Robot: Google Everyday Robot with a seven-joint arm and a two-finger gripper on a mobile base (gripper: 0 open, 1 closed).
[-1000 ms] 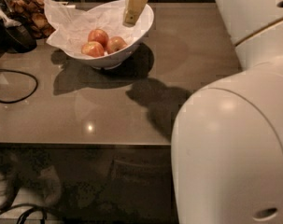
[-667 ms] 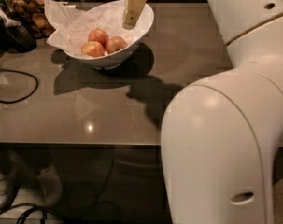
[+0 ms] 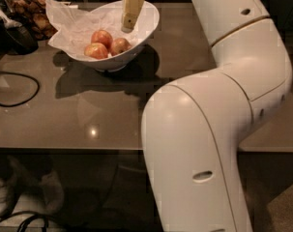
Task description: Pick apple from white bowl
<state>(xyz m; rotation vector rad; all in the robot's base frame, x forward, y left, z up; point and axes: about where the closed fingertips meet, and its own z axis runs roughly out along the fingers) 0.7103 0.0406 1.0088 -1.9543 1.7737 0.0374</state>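
Note:
The white bowl (image 3: 145, 25), lined with crumpled white paper, stands at the back of the brown table (image 3: 64, 115). Three apples lie in it. The dull brownish-red apple (image 3: 120, 46) is the right-hand one, beside a brighter red apple (image 3: 102, 36) and an orange-yellow apple (image 3: 95, 50). My gripper (image 3: 128, 25), tan-coloured, hangs from above inside the bowl's right side. Its tip is just above and slightly right of the brownish-red apple, apart from it.
My white arm (image 3: 218, 110) fills the right half of the view and hides the table's right part. A black cable (image 3: 20, 98) loops at the left. Dark objects (image 3: 13, 35) and brown snacks (image 3: 35, 11) sit at the back left. The table's front edge (image 3: 64, 148) runs across.
The gripper has dropped slightly lower and left over the bowl. The arm's elbow has swung left across the view. The apples and bowl have not moved.

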